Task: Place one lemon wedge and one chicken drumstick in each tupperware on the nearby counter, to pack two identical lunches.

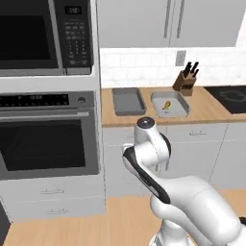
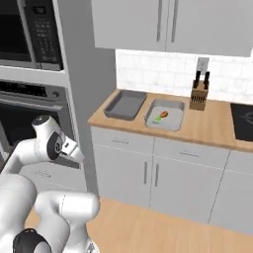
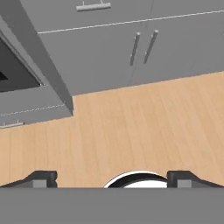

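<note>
Two tupperwares stand side by side on the tan counter (image 1: 206, 111) (image 2: 210, 123). In the light grey one (image 1: 178, 108) (image 2: 174, 121) lie an orange-brown chicken drumstick (image 1: 166, 104) (image 2: 164, 114) and a small yellow-green lemon wedge (image 1: 165, 109) (image 2: 157, 119). The dark grey tupperware (image 1: 128, 102) (image 2: 124, 106) to its left shows nothing inside. My gripper (image 3: 113, 179) is open, with nothing between its fingertips (image 3: 41, 178). It hangs low and points at the wooden floor in front of the cabinet fronts, well below and away from the counter.
A knife block (image 1: 185, 80) (image 2: 199, 95) stands behind the light tupperware. The black cooktop (image 1: 231, 98) (image 2: 243, 121) is at the right. A wall oven (image 1: 48, 134) and a microwave (image 1: 43, 33) fill the tall unit on the left. Wooden floor (image 3: 131, 127) lies before the grey cabinets.
</note>
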You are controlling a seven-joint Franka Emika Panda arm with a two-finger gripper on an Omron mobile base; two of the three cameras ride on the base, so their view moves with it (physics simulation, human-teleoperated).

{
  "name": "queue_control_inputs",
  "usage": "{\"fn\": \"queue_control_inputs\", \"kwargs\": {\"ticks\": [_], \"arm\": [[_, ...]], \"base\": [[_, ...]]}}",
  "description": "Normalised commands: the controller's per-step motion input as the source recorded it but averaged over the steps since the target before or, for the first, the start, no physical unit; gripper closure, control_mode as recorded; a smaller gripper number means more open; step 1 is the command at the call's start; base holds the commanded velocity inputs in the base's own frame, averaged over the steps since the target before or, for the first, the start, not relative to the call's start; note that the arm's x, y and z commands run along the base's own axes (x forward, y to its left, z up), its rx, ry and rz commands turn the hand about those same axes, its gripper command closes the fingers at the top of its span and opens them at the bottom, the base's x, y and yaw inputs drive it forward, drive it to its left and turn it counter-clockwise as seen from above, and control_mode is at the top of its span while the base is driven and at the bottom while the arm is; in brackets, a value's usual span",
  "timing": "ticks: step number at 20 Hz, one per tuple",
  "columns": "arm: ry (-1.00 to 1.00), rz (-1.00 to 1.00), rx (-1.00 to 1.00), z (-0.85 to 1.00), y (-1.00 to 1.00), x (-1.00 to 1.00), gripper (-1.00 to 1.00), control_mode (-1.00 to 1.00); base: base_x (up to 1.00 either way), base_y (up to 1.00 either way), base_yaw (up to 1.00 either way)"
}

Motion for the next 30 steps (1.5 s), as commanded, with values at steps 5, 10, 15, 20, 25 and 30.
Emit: {"fn": "queue_control_inputs", "kwargs": {"ticks": [5, 10, 15, 20, 25, 30], "arm": [[0.0, 0.0, 0.0, 0.0, 0.0, 0.0, -1.0, 1.0], [0.0, 0.0, 0.0, 0.0, 0.0, 0.0, -1.0, 1.0], [0.0, 0.0, 0.0, 0.0, 0.0, 0.0, -1.0, 1.0], [0.0, 0.0, 0.0, 0.0, 0.0, 0.0, -1.0, 1.0], [0.0, 0.0, 0.0, 0.0, 0.0, 0.0, -1.0, 1.0], [0.0, 0.0, 0.0, 0.0, 0.0, 0.0, -1.0, 1.0]], "base": [[-0.4, 0.91, 0.72], [-0.28, 1.0, 0.71], [-0.21, 1.0, 0.69], [0.05, 1.0, 0.54], [0.73, 1.0, 0.29], [1.0, 1.0, 0.13]]}}
